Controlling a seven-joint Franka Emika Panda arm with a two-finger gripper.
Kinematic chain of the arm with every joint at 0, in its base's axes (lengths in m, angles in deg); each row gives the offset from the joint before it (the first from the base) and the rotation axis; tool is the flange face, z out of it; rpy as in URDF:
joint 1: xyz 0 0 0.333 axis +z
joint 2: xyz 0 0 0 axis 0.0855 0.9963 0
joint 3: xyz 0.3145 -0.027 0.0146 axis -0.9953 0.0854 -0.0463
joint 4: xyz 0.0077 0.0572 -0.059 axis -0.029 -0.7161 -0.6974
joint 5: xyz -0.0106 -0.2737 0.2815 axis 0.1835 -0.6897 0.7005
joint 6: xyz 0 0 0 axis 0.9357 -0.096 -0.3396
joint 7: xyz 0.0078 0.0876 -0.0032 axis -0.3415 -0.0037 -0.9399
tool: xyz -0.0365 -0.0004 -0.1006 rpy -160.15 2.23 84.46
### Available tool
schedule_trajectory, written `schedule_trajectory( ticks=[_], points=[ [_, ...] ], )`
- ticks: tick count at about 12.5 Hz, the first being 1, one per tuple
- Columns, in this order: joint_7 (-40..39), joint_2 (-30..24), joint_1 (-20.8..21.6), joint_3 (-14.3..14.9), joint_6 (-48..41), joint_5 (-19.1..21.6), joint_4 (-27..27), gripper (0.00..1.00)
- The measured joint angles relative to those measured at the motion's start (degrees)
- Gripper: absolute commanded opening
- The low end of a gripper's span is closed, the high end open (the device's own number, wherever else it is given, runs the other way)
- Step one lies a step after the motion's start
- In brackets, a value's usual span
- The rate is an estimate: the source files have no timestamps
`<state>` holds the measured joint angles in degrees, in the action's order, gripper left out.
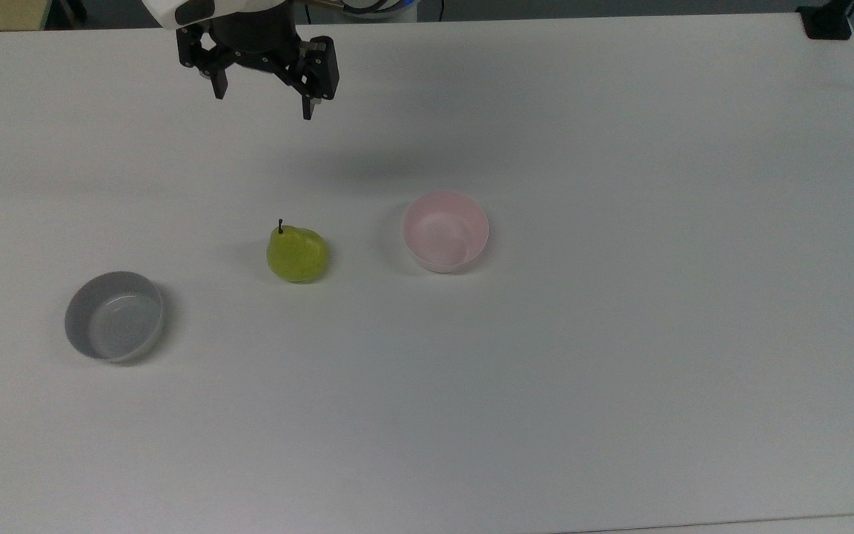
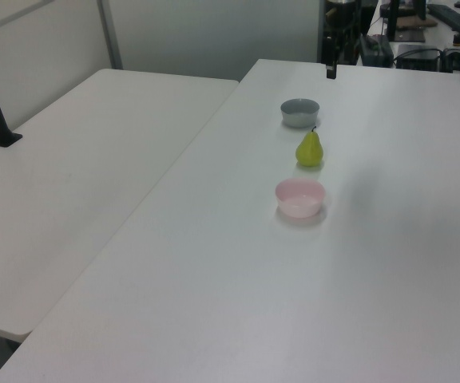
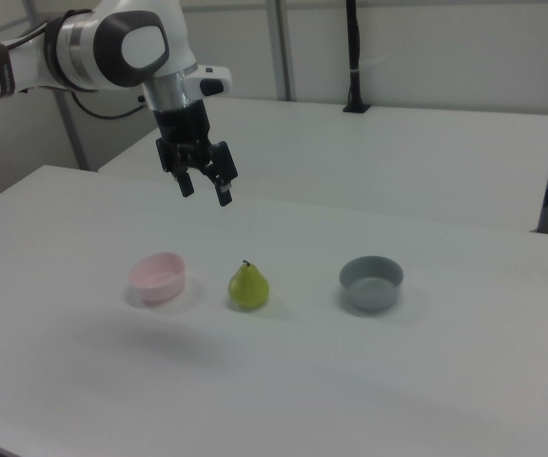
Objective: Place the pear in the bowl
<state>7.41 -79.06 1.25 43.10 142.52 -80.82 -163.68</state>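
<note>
A yellow-green pear (image 1: 297, 254) (image 2: 309, 149) (image 3: 249, 286) with a dark stem stands upright on the white table, between two bowls. The pale pink bowl (image 1: 445, 231) (image 2: 299, 197) (image 3: 157, 276) sits empty just to the pear's right in the top view. My gripper (image 1: 264, 104) (image 3: 205, 193) hangs open in the air near the table's far edge in the top view, well above and behind the pear, holding nothing.
A grey bowl (image 1: 114, 315) (image 2: 299, 112) (image 3: 371, 282) stands empty to the pear's left in the top view. A second white table (image 2: 78, 159) adjoins this one. A black clamp (image 1: 827, 22) sits at the far right corner in the top view.
</note>
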Motion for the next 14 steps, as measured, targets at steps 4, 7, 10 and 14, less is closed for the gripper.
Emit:
schedule_trajectory(
  ticks=[4, 7, 10, 14],
  points=[
    [0.0, 0.1, 0.0, -0.2, 0.0, 0.0, -0.5, 1.00],
    [0.0, 0.1, 0.0, -0.2, 0.0, 0.0, -0.6, 1.00],
    [-0.5, 0.1, 0.0, -0.2, 0.4, 0.0, -0.7, 1.00],
    [-5.9, 2.6, 0.1, -0.3, 4.8, 0.0, -1.3, 1.00]
  ],
)
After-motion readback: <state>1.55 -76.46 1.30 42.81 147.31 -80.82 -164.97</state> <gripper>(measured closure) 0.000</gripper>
